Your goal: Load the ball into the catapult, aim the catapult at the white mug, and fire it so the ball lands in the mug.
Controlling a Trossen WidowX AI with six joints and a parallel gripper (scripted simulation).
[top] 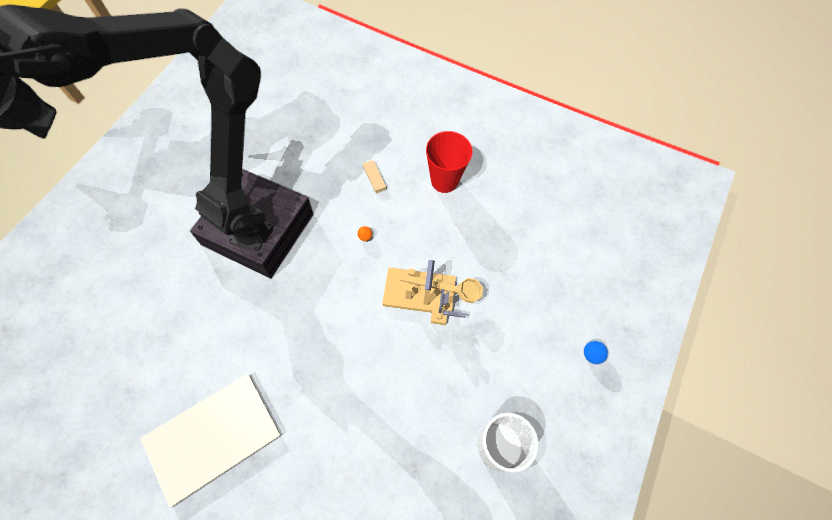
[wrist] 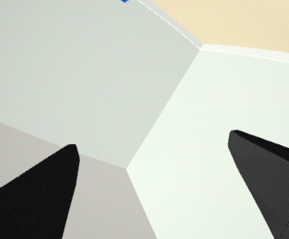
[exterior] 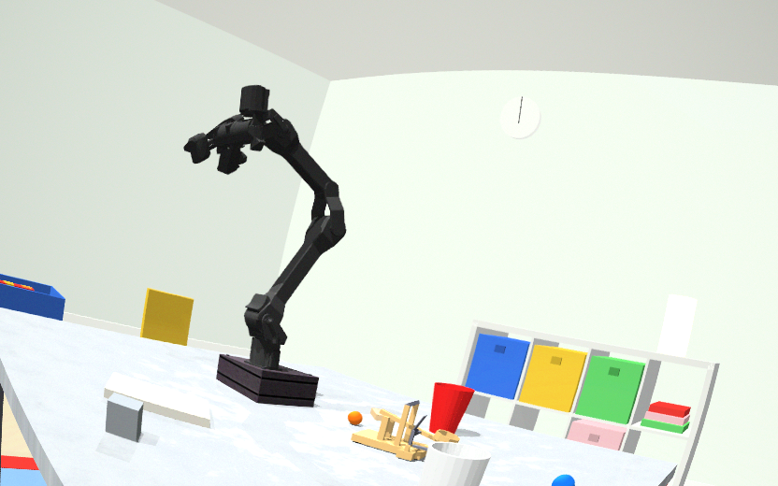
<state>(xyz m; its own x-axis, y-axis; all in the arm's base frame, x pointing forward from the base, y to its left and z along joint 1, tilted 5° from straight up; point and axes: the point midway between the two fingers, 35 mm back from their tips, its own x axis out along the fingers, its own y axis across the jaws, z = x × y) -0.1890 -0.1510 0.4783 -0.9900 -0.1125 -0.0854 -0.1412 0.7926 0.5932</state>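
An orange ball (top: 364, 233) (exterior: 354, 417) lies on the table between the arm's base and the catapult. The wooden catapult (top: 400, 291) (exterior: 374, 441) stands near the table's middle, and its round cup (top: 471, 289) looks empty and points away from the arm's base, to the right in the top view. The white mug (top: 510, 442) (exterior: 455, 468) stands upright at lower right in the top view, off to one side of the catapult's long axis. My gripper (wrist: 155, 145) is open and empty, raised high behind the base, far from ball and catapult.
A red cup (top: 446, 169) (exterior: 449, 407) stands beyond the catapult, with a small wooden block (top: 374, 176) nearby. A blue ball (top: 596, 352) (exterior: 563, 480) lies near the right edge. A cream slab (top: 212, 439) (exterior: 162, 406) and a grey block (exterior: 121, 418) are on the other side.
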